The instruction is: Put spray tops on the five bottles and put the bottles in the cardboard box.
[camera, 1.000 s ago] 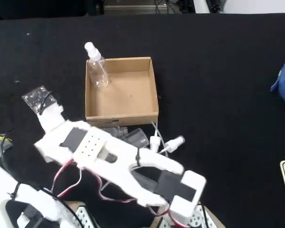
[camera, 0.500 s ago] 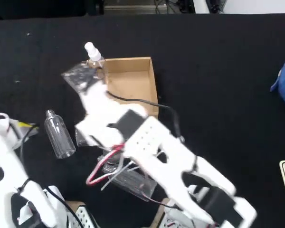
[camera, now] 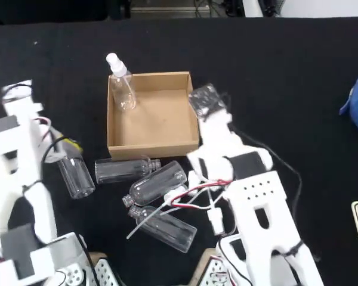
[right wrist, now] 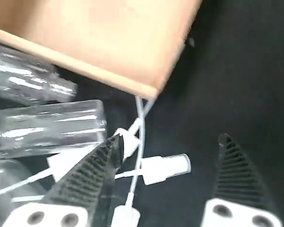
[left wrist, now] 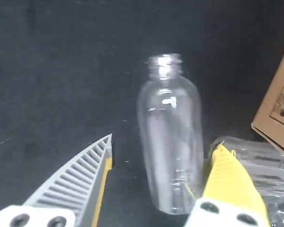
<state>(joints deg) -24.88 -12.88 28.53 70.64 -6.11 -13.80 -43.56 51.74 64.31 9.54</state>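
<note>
Right wrist view: spray tops (right wrist: 164,169) partly behind splayed end effector (right wrist: 169,139).

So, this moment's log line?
left gripper open around uncapped clear plastic bottle | right gripper open over white spray tops | brown cardboard box: one capped bottle

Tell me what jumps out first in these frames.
Four uncapped bottles lie on the black table just in front of the cardboard box, while one capped bottle leans in the box's far left corner. The left gripper is open over one of the lying bottles. The right gripper is open above loose spray tops by a corner of the box.
</note>
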